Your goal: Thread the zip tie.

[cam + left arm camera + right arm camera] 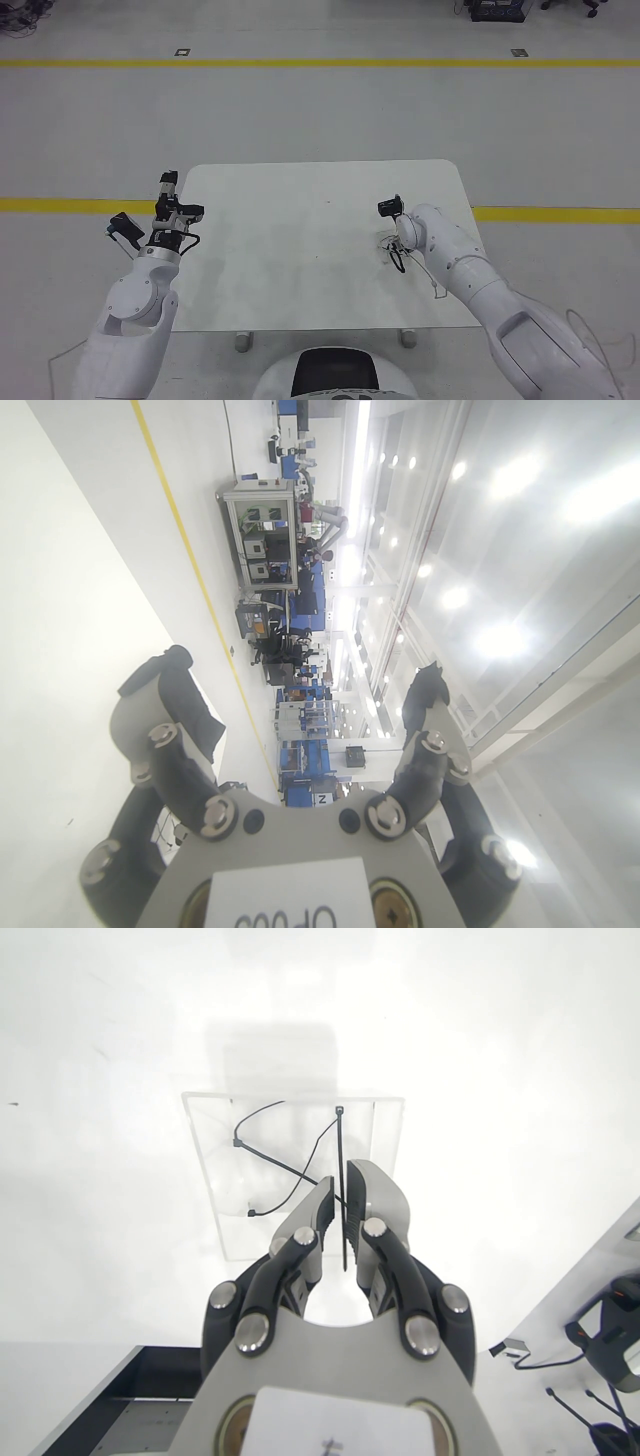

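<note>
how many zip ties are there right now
3. One tie is between the right gripper's closing fingers. A second tie and a thin third tie lie crossed in the clear tray below. Others may be hidden behind the gripper.

support: white table (300, 250) | on it: clear tray (220, 1228), right side

This is a large robotics lab or factory hall. Yellow lines (320, 63) cross a pale floor (100, 130) in the upper part of the top view, beyond a white bench (320, 200). The left wrist view shows an open equipment cabinet (260, 535), blue workstations (305, 760) and rows of ceiling lights (500, 640).
</note>
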Available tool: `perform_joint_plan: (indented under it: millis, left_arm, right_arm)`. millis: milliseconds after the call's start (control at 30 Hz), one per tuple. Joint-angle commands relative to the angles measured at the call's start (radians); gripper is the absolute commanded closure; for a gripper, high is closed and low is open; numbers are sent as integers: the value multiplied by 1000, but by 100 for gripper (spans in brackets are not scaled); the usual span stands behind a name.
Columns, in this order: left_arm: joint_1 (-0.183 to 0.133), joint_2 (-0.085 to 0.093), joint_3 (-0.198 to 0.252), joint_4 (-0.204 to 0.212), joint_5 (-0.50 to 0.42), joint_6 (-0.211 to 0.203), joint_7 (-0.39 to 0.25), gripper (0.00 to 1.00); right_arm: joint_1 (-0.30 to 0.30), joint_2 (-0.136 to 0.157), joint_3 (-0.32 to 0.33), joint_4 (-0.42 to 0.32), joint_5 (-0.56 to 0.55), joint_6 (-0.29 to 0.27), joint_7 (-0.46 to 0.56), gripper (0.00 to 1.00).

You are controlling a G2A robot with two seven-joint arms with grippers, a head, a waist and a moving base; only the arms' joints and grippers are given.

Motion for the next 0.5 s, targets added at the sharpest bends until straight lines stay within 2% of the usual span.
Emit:
perform_joint_plan:
  millis: [0, 233, 467]
  left_arm:
    - [0, 0, 0, 0, 0, 0, 0, 0]
    - [0, 0, 0, 0, 0, 0, 0, 0]
    - [0, 0, 0, 0, 0, 0, 0, 0]
  right_arm:
    - [3, -3, -1, 8, 2, 0, 0, 100]
    - [6, -8, 10, 7, -2, 11, -5, 100]
    - [-44, 23, 71, -106, -37, 26, 7, 100]
